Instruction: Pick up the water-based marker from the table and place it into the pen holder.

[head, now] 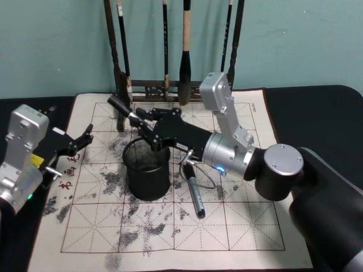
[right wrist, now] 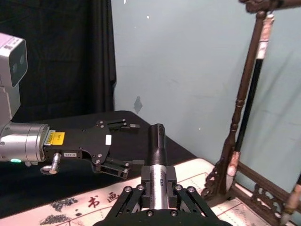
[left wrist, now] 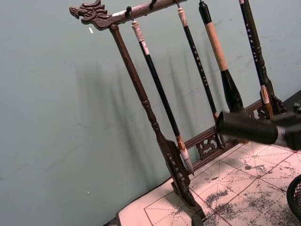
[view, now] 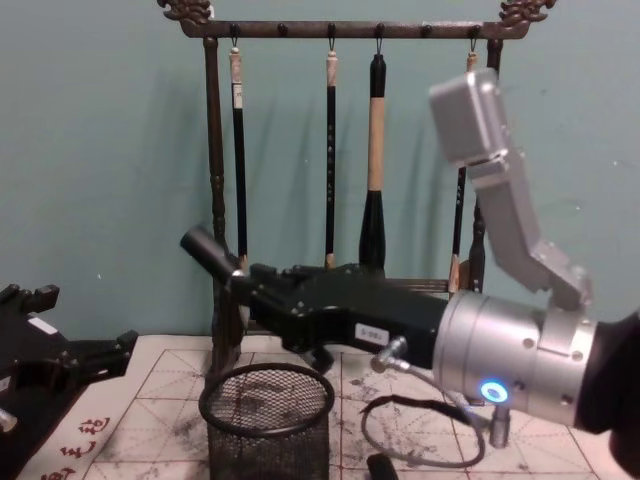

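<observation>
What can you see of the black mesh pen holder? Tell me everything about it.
The pen holder is a round cup of black wire mesh with a thicker black rim. It stands upright on the table, a smudged white mat with red grid lines, and looks empty. Only the mat seems to touch it; the right gripper holds the marker tilted above its rim.

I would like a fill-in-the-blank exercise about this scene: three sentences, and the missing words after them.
1. The right gripper is shut on the marker, tilted above the pen holder with its ______ cap uppermost.
2. The left gripper, at the left edge of the mat, has its fingers ______.
3. A second marker lies on the mat, on the robot's ______ of the pen holder.
Missing words: black; open; right.
</observation>
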